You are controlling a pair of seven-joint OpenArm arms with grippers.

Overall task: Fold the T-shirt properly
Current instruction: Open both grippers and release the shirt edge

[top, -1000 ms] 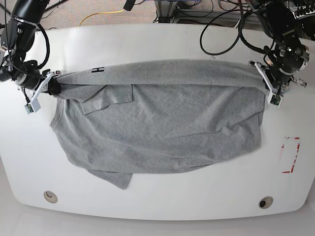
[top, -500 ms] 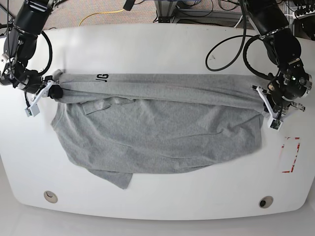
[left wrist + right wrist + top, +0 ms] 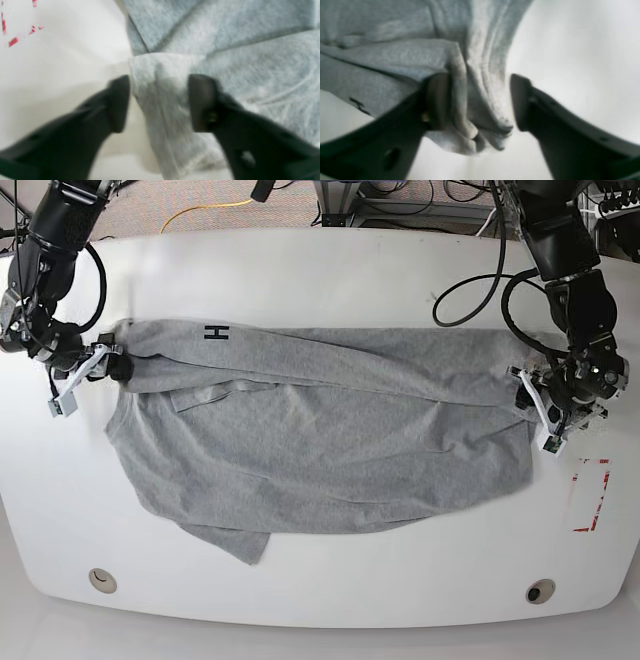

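The grey T-shirt [image 3: 320,430] lies spread across the white table [image 3: 330,270], its far part folded forward over the body. Black lettering [image 3: 216,331] shows near the folded layer's left end. My left gripper [image 3: 537,412] is at the shirt's right end. In the left wrist view the left gripper [image 3: 158,100] has its jaws apart around a bunched corner of the T-shirt [image 3: 225,30]. My right gripper [image 3: 100,366] is at the shirt's left end. In the right wrist view the right gripper [image 3: 478,100] is open, with folds of the T-shirt [image 3: 395,57] hanging between the fingers and a gap beside one finger [image 3: 522,100].
Red tape marks [image 3: 590,495] lie on the table right of the shirt. Two round holes [image 3: 101,579] [image 3: 540,591] sit near the front edge. Cables and a yellow cord [image 3: 205,210] lie on the floor behind the table.
The taut folded edge has gone slack and settled onto the shirt. Both grippers moved forward and lower, and the lettering shifted along the fold.
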